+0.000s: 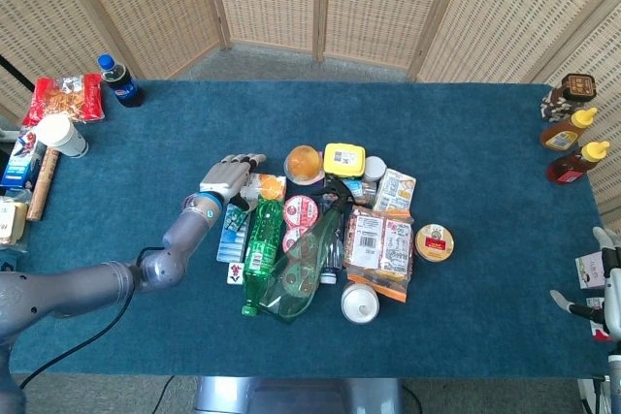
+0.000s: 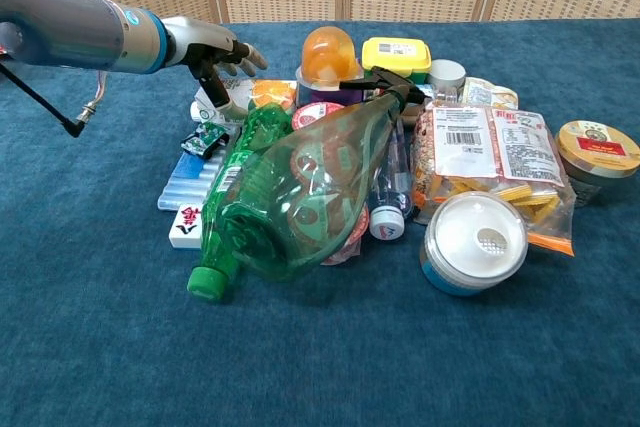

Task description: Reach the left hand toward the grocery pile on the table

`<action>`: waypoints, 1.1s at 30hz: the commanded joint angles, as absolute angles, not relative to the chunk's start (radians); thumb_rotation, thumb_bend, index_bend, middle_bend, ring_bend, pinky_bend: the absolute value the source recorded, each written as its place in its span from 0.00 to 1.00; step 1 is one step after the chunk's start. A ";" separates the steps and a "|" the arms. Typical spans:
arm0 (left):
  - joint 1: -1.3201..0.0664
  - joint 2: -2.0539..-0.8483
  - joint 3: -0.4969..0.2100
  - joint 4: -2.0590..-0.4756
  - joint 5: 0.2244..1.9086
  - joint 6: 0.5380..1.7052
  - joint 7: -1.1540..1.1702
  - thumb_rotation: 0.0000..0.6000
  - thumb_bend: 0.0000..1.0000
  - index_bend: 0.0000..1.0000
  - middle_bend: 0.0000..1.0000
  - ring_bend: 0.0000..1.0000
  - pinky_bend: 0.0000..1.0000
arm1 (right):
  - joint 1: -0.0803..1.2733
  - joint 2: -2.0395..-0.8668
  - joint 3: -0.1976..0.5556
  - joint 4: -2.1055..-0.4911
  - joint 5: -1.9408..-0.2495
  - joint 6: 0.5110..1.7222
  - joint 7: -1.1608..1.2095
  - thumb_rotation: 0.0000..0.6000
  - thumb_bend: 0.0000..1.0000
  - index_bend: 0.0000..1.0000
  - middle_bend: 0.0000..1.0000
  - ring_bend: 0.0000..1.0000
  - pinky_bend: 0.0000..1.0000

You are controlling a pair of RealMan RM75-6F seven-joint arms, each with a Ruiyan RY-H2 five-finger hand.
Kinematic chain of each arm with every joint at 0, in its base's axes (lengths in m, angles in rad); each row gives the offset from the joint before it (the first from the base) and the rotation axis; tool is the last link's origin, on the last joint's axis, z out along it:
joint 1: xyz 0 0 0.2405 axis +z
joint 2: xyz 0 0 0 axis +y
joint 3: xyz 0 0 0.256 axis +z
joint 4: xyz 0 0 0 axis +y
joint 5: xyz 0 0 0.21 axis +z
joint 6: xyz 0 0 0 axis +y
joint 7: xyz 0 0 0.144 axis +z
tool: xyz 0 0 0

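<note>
The grocery pile lies mid-table: a green bottle (image 1: 260,244) (image 2: 250,187) on its side, a clear green spray bottle (image 2: 330,172), an orange jelly cup (image 1: 304,162), a yellow tub (image 1: 344,158), a snack pack (image 1: 379,242) and a white-lidded cup (image 2: 476,240). My left hand (image 1: 230,174) (image 2: 215,47) is low at the pile's left back corner, fingers spread, thumb down against the white juice carton (image 1: 264,185) (image 2: 268,94). It holds nothing. My right hand (image 1: 609,283) shows only partly at the lower right edge, fingers apart, far from the pile.
Sauce bottles (image 1: 572,138) stand at the back right. A cola bottle (image 1: 120,80), a red snack bag (image 1: 64,97) and a white cup (image 1: 61,134) sit at the back left. A round tin (image 1: 435,241) lies right of the pile.
</note>
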State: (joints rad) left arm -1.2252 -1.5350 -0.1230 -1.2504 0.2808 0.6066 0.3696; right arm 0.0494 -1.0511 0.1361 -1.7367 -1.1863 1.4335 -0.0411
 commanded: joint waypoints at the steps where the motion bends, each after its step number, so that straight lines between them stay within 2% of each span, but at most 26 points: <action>1: -1.235 -1.543 -0.118 -1.243 0.269 0.613 0.378 1.00 0.36 0.08 0.04 0.02 0.00 | 0.045 -1.050 0.137 -1.737 -1.192 1.438 -0.027 0.92 0.00 0.00 0.00 0.00 0.00; 3: -1.238 -1.547 -0.116 -1.240 0.265 0.621 0.381 1.00 0.36 0.11 0.09 0.07 0.00 | 0.039 -1.047 0.138 -1.735 -1.195 1.441 -0.015 0.92 0.00 0.00 0.00 0.00 0.00; 8: -1.237 -1.547 -0.109 -1.238 0.245 0.640 0.388 1.00 0.36 0.21 0.24 0.31 0.00 | 0.030 -1.045 0.141 -1.732 -1.198 1.450 -0.004 0.93 0.00 0.00 0.00 0.00 0.00; 14: -1.238 -1.553 -0.097 -1.228 0.208 0.650 0.406 1.00 0.41 0.37 0.41 0.48 0.00 | 0.021 -1.041 0.144 -1.732 -1.203 1.455 0.017 0.93 0.00 0.00 0.00 0.00 0.00; 16: -1.235 -1.554 -0.108 -1.227 0.207 0.666 0.401 1.00 0.45 0.43 0.48 0.56 0.02 | 0.018 -1.037 0.146 -1.736 -1.207 1.461 0.020 0.93 0.00 0.00 0.00 0.00 0.00; 19: -1.221 -1.548 -0.137 -1.233 0.217 0.699 0.377 1.00 0.49 0.50 0.56 0.64 0.11 | 0.014 -1.034 0.148 -1.740 -1.212 1.469 0.018 0.93 0.00 0.00 0.00 0.00 0.00; 23: -1.202 -1.519 -0.154 -1.261 0.240 0.727 0.367 1.00 0.50 0.55 0.61 0.68 0.17 | 0.013 -1.035 0.149 -1.743 -1.217 1.470 0.020 0.93 0.00 0.00 0.00 0.00 0.00; 33: -1.087 -1.355 -0.253 -1.489 0.415 0.832 0.231 1.00 0.49 0.55 0.61 0.69 0.17 | 0.024 -1.053 0.150 -1.733 -1.231 1.451 0.024 0.92 0.00 0.00 0.00 0.00 0.00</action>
